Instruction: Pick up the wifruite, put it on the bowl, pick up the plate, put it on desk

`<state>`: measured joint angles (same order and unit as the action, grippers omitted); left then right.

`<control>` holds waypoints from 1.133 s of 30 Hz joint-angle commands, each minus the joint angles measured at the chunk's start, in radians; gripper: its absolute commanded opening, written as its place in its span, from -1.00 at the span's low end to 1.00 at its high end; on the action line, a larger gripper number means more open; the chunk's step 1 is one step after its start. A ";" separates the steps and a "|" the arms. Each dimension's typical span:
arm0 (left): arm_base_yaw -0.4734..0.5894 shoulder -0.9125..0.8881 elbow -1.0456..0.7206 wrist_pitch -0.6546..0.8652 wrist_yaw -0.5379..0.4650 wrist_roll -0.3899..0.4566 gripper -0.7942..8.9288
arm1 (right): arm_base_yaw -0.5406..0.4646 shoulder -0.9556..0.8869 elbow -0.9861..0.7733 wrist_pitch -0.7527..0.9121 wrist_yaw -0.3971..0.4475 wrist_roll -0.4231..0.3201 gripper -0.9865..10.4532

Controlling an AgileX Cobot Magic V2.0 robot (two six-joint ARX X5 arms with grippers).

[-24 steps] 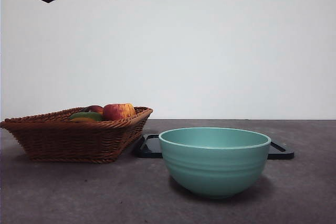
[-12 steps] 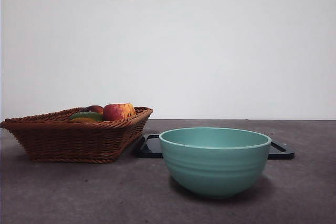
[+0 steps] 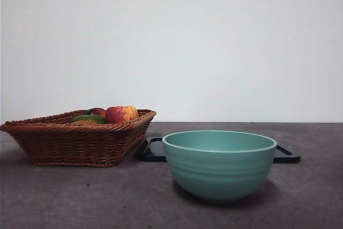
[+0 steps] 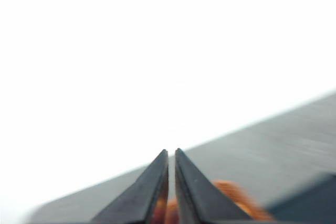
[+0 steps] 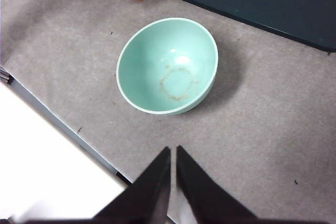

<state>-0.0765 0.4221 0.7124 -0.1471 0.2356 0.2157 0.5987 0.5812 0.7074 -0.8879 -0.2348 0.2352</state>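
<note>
The bowl (image 3: 219, 164) sits upright at lower centre, mouth up, on the desk (image 3: 80, 197). Left gripper (image 4: 171, 153) and right gripper (image 5: 173, 150) are both closed, empty.

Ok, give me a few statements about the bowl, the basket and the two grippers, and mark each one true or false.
1. The bowl is empty. True.
2. The fruit lies in the bowl. False: it lies in the basket.
3. The right gripper holds the bowl. False: it is above the desk, jaws together, holding nothing.
4. The left gripper has its jaws together. True.
5. A dark tray lies behind the bowl. True.
</note>
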 commanded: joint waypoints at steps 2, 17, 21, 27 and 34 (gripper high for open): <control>0.038 -0.089 -0.154 0.029 -0.092 0.012 -0.80 | 0.008 0.004 0.010 0.008 0.000 -0.008 -0.81; 0.071 -0.411 -0.627 0.056 -0.166 0.000 -0.80 | 0.008 0.004 0.010 0.027 0.000 -0.008 -0.81; 0.071 -0.419 -0.668 0.047 -0.166 0.000 -0.80 | 0.008 0.004 0.010 0.027 0.000 -0.008 -0.81; 0.071 -0.419 -0.701 0.009 -0.166 0.002 -0.80 | 0.008 0.004 0.010 0.027 0.000 -0.008 -0.81; 0.071 -0.419 -0.701 -0.038 -0.165 -0.017 -0.80 | 0.008 0.004 0.010 0.027 0.000 -0.008 -0.81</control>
<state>-0.0082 0.0051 0.0322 -0.1776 0.0734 0.2150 0.5987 0.5812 0.7074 -0.8707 -0.2348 0.2352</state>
